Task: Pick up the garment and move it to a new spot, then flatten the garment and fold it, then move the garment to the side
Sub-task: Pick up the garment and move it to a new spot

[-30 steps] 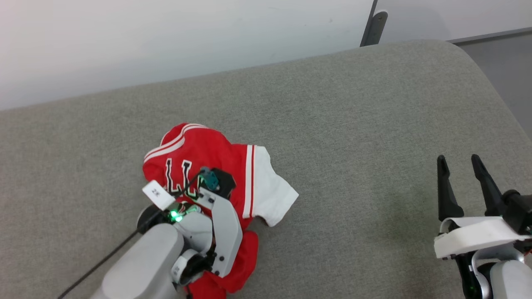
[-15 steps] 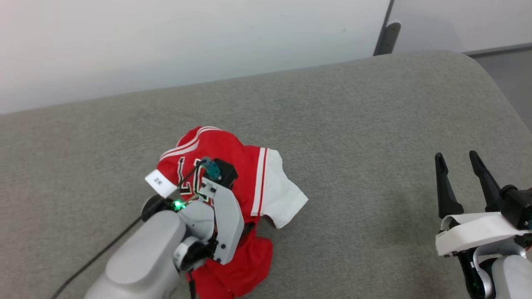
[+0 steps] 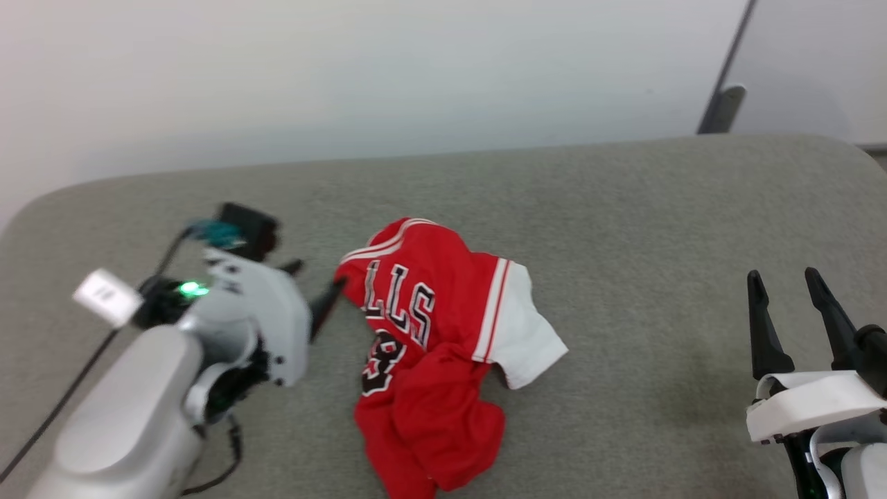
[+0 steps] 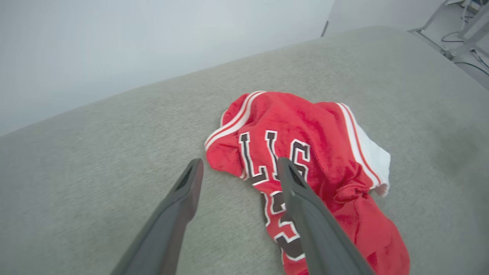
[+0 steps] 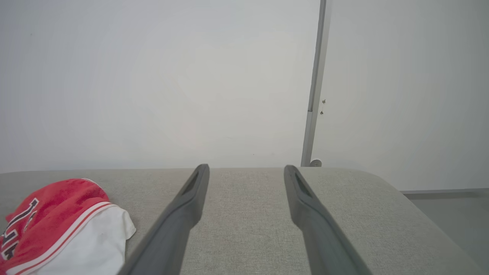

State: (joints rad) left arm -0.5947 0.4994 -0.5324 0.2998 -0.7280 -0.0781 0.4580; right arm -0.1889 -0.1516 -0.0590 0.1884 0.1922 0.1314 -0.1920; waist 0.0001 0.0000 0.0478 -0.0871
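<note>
Head view: the left gripper (image 3: 317, 274) has its two dark fingers spread apart with nothing between them. The garment (image 3: 429, 333) lies just past its fingertips, on the side toward the other arm. The nearer fingertip is at the red hem edge, and I cannot tell whether it touches. The shirt sits in a rumpled heap on the grey cushion (image 3: 624, 222), with the lettering upward, one white sleeve pointing away from the left gripper and red cloth bunched at the near end. The right gripper (image 3: 782, 277) is well apart from the shirt. Its fingers are parted too, and it holds nothing.

Left wrist view: the garment (image 4: 317, 141) lies ahead of the open fingers and off to the right. The right-hand finger crosses in front of the printed letters, and the striped collar edge sits just beyond the gap between the tips. No cloth is pinched.

Right wrist view: the right gripper (image 5: 246, 167) stands wide over bare cushion, and the garment (image 5: 57, 214) is far off to the left of its fingers.

Neither gripper holds the shirt, so the carry to a new spot looks finished and flattening appears to be the step in hand. The next move likely calls for each gripper to take an outer edge, perhaps the hem and a shoulder, and draw them apart so the bunched red cloth spreads out. The right arm would first have to reach across to the shirt.
</note>
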